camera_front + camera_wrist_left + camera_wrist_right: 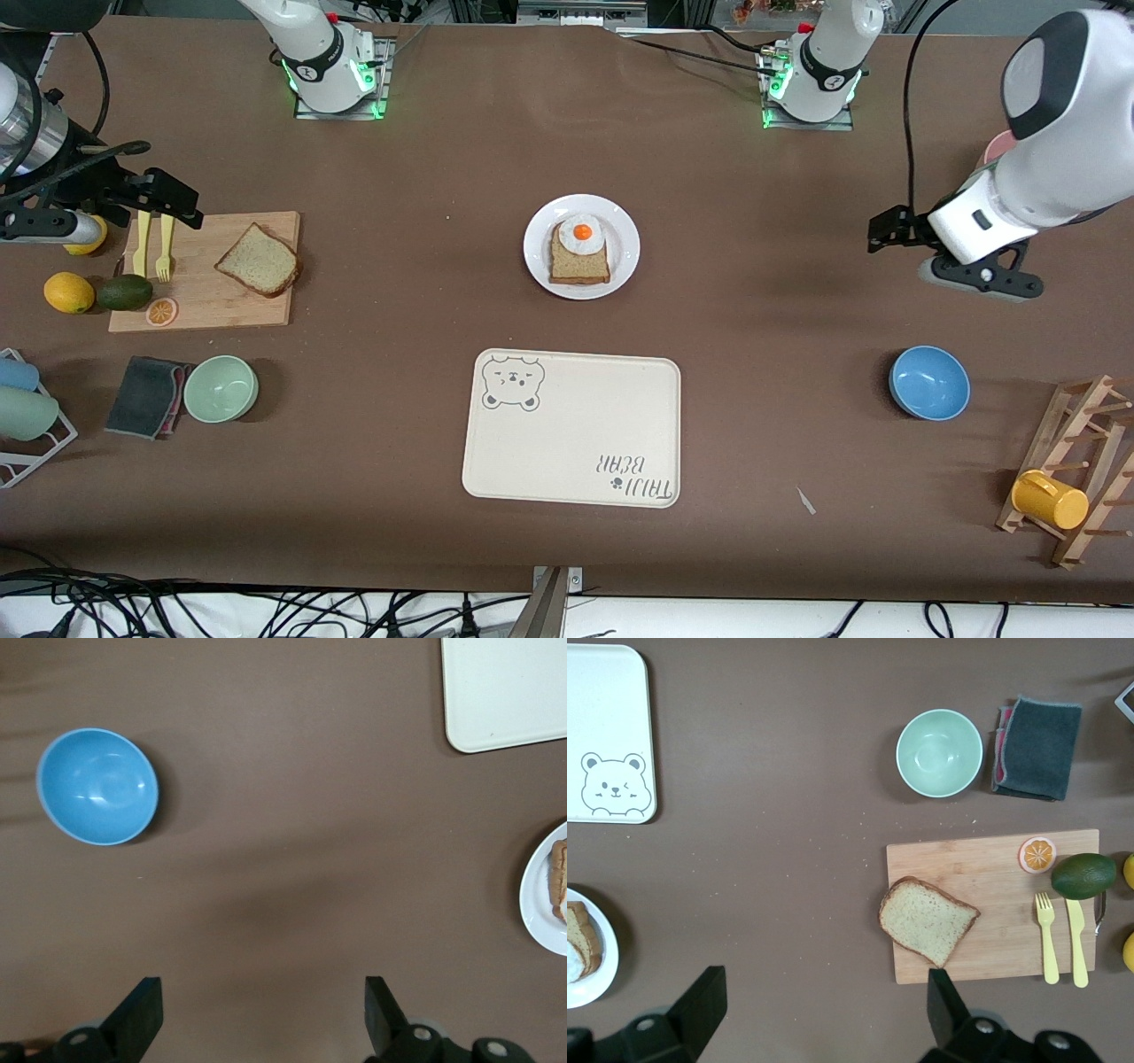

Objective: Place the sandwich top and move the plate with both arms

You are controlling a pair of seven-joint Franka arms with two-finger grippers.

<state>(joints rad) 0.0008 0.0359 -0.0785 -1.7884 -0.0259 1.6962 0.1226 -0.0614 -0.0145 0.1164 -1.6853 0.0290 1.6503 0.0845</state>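
The sandwich top (pixel 259 259) (pixel 926 920), a lone brown bread slice, lies flat on a wooden cutting board (pixel 208 306) toward the right arm's end of the table. The white plate (pixel 623 232) (pixel 539 904) (pixel 602 979) sits mid-table and carries another slice topped with a fried egg (pixel 581 233). My right gripper (pixel 164 202) (pixel 824 988) hangs open and empty in the air over the table beside the board. My left gripper (pixel 890 232) (pixel 263 997) hangs open and empty over bare table at the left arm's end.
A cream bear-printed tray (pixel 571 443) lies nearer the camera than the plate. A blue bowl (pixel 928 382) and a rack with a yellow mug (pixel 1050 499) stand at the left arm's end. A green bowl (pixel 221 388), grey cloth (pixel 146 396), avocado (pixel 124 291) and lemon (pixel 68 291) lie by the board.
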